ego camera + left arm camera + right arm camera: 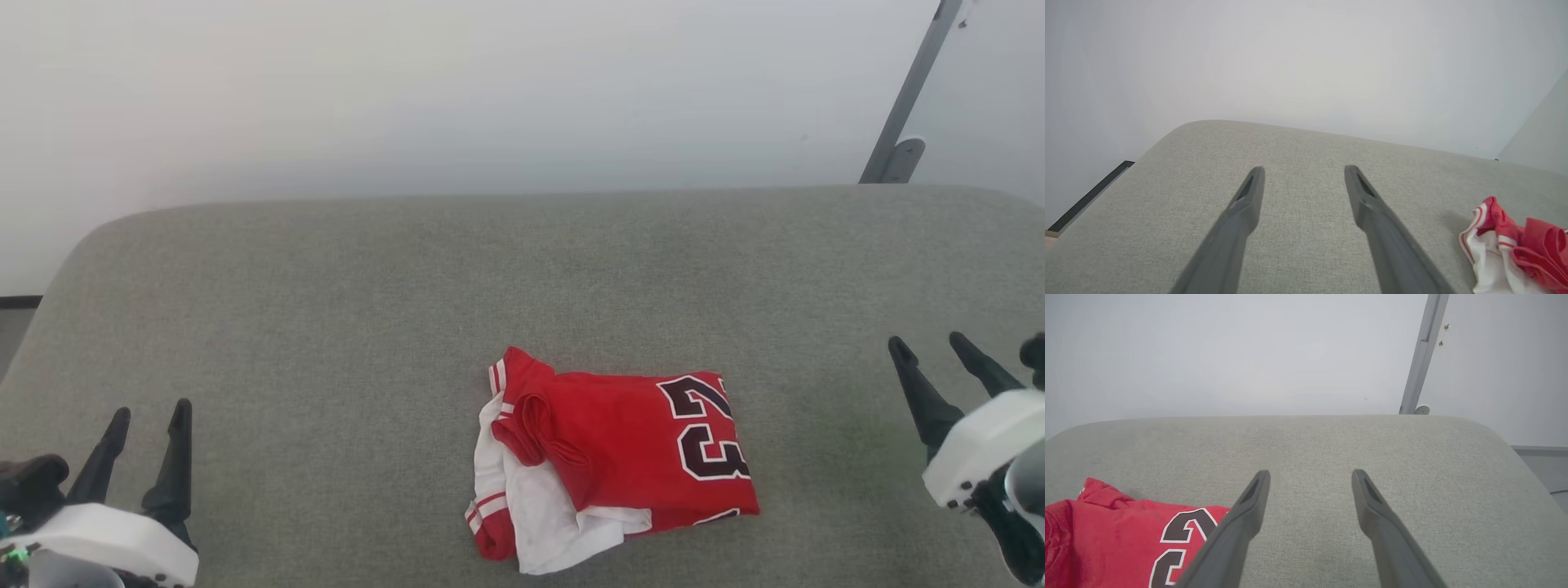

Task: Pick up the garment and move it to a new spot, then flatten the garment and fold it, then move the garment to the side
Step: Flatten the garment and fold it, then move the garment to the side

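The red-and-white cloth jersey looks soft and matt, its dark 23 a flat, smooth print. The grey-green padded surface shows a coarse weave. The long dark gripper fingers look like matt plastic, the slanted grey post like smooth metal.

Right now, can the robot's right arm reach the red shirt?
Probably yes. The right arm sits beside the garment, jaws open, with just grey cushion between them.

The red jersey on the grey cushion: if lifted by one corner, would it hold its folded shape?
Probably not: the jersey lies in soft, rumpled folds, so it would likely droop and unfold. It looks thin, so likely light.
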Controlling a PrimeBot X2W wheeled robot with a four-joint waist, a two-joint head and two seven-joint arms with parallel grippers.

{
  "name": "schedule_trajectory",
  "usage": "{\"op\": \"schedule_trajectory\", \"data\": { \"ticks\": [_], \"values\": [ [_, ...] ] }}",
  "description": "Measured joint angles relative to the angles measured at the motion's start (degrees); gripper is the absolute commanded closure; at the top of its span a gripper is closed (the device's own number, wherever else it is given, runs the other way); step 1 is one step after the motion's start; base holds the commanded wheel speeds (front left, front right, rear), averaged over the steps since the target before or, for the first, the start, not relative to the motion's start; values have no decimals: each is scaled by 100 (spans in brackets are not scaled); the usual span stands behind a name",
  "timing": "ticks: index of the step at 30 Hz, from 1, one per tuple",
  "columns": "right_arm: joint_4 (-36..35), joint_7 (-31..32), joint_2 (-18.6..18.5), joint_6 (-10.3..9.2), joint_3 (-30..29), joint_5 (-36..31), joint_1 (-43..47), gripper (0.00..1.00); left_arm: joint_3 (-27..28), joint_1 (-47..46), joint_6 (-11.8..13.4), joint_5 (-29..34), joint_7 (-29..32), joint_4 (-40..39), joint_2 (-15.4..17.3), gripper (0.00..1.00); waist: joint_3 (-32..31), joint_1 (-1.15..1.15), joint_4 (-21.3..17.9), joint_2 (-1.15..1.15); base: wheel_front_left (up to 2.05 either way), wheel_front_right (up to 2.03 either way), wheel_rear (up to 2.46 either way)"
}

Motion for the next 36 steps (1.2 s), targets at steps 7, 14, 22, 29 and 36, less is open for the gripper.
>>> {"op": "schedule_trajectory", "data": {
  "ticks": [7, 14, 22, 29, 36],
  "values": [
    [33, -471, 51, 0, -67, -201, 199, 0, 90, 144, -76, 37, -5, 56, -33, 0, -111, 0, -19, 0, 0, 0, 0],
    [-48, -895, 77, 0, -60, -335, 385, 0, 194, 229, -143, 86, -21, 88, -90, 0, -171, 0, -19, 0, 0, 0, 0],
    [-123, -1091, 185, 0, -86, -439, 512, 0, 232, 265, -194, 227, -22, 99, -137, 0, -189, 0, -35, 0, 0, 0, 0],
    [-135, -1093, 223, 0, -142, -493, 610, 0, 250, 265, -204, 286, -22, 93, -146, 0, -183, 0, -55, 0, 0, 0, 0],
    [-172, -925, 257, 0, -81, -425, 628, 0, 202, 243, -221, 327, -22, 53, -160, 0, -143, 0, -6, 0, 0, 0, 0]
  ]
}}
